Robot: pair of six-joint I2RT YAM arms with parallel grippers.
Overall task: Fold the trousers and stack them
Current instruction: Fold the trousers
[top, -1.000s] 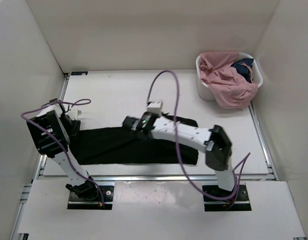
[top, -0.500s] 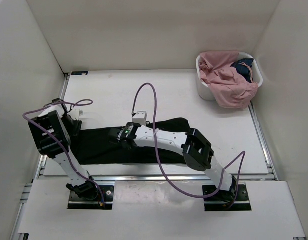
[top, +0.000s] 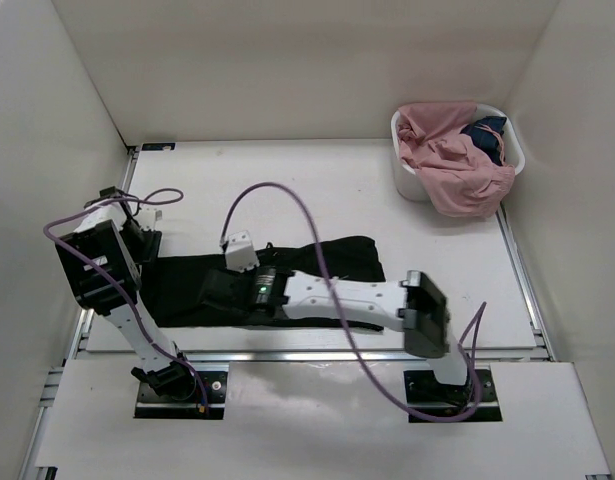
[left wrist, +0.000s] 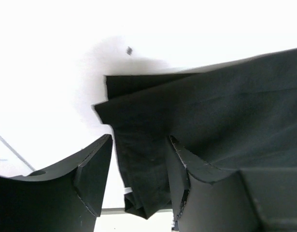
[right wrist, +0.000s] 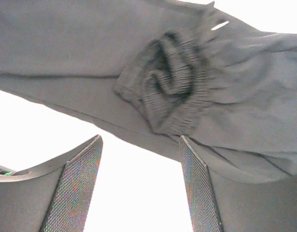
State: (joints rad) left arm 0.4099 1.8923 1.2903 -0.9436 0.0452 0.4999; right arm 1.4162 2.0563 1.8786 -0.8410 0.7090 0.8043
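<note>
The black trousers [top: 332, 256] lie stretched left to right across the near half of the table. My right arm reaches leftward over them. The right gripper [top: 213, 292] hovers well above their left part. In the right wrist view it [right wrist: 140, 137] stands open with only white table between its fingers, and the bunched elastic waistband [right wrist: 171, 83] lies just beyond the tips. My left gripper [top: 149, 246] is at the trousers' left end. Its jaws [left wrist: 140, 137] stand apart around a hanging fold of the trousers [left wrist: 211, 111], with a gap beside the left finger [left wrist: 92, 174].
A white basket [top: 408, 183] holding pink and dark blue clothes stands at the back right. Tall white walls enclose the table on three sides. A metal rail [top: 287, 355] runs along the near edge. Purple cables loop above both arms.
My right gripper swept left and toward the near edge over the trousers, and went from shut to open. The left jaws widened slightly and the left wrist shifted a little back.
</note>
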